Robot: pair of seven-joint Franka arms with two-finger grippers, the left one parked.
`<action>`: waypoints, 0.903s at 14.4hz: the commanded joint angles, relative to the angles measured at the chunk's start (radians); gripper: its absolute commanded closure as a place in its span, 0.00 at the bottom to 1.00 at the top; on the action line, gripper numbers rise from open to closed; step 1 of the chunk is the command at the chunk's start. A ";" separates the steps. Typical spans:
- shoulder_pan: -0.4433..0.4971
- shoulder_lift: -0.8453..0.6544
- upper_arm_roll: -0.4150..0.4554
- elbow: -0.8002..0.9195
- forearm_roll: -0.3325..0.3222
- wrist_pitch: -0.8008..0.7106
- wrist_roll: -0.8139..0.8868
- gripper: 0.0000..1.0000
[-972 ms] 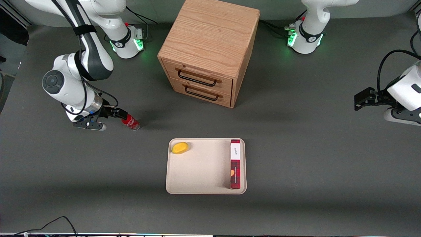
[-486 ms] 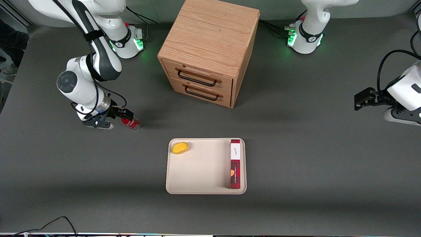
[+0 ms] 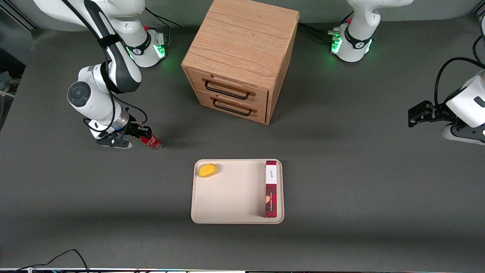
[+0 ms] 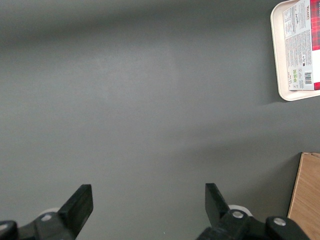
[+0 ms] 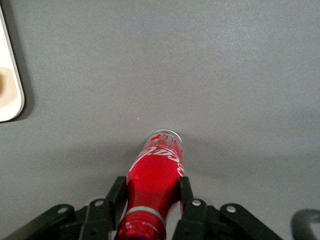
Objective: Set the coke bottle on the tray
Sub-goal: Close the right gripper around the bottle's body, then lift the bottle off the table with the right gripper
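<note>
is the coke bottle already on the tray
No, the coke bottle stands on the table between the gripper fingers, well apart from the tray, toward the working arm's end.

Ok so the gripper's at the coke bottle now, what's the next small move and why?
Probably close firmly, then lift. The gripper straddles the upper body of the coke bottle, a finger against each side, and the bottle's base sits on the table, apart from the tray.
</note>
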 commanded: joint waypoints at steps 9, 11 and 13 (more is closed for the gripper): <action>0.006 0.002 -0.002 0.797 -0.007 -0.897 -0.057 1.00; 0.036 0.139 0.006 1.038 -0.004 -1.003 -0.002 1.00; 0.090 0.300 0.020 1.274 -0.010 -1.071 0.148 1.00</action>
